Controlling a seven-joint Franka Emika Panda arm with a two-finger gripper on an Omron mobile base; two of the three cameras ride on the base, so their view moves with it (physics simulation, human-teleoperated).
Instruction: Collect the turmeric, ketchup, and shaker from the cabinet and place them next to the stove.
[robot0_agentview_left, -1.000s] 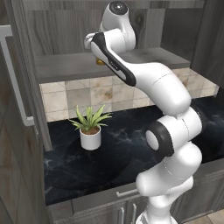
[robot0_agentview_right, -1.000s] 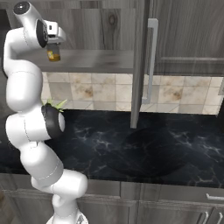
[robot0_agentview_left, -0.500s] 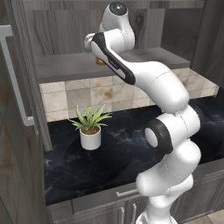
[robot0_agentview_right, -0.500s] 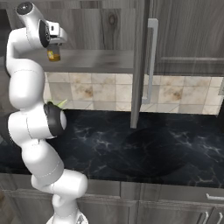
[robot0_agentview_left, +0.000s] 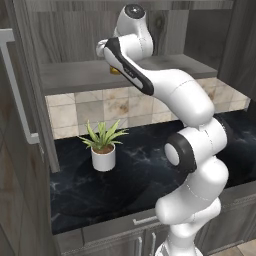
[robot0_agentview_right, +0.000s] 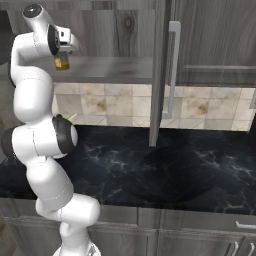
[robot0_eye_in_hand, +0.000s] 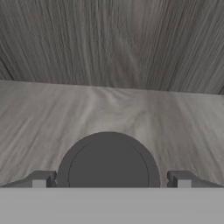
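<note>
Gripper (robot0_eye_in_hand: 109, 181) status as I read it from the hand view: jaws spread to full width, the left fingertip (robot0_eye_in_hand: 40, 179) right at the lid's edge and the right one standing apart from the jar with shelf visible in the gap, nothing gripped. Turmeric (robot0_eye_in_hand: 108, 162) sits directly below the gripper, between the fingertips, its dark round lid facing the camera. In the right base view I see the jar (robot0_agentview_right: 61, 63) just under the hand, upright on the cabinet (robot0_agentview_right: 115, 67) shelf, orange contents showing. Left base view gives me only a sliver of orange (robot0_agentview_left: 114, 71) beside the forearm. Behind the gripper stands the woodgrain back wall. Well below the gripper, a potted plant (robot0_agentview_left: 103, 145) rests on the black counter (robot0_agentview_left: 85, 187). Far right of the gripper, the cabinet door (robot0_agentview_right: 161, 70) hangs open.
</note>
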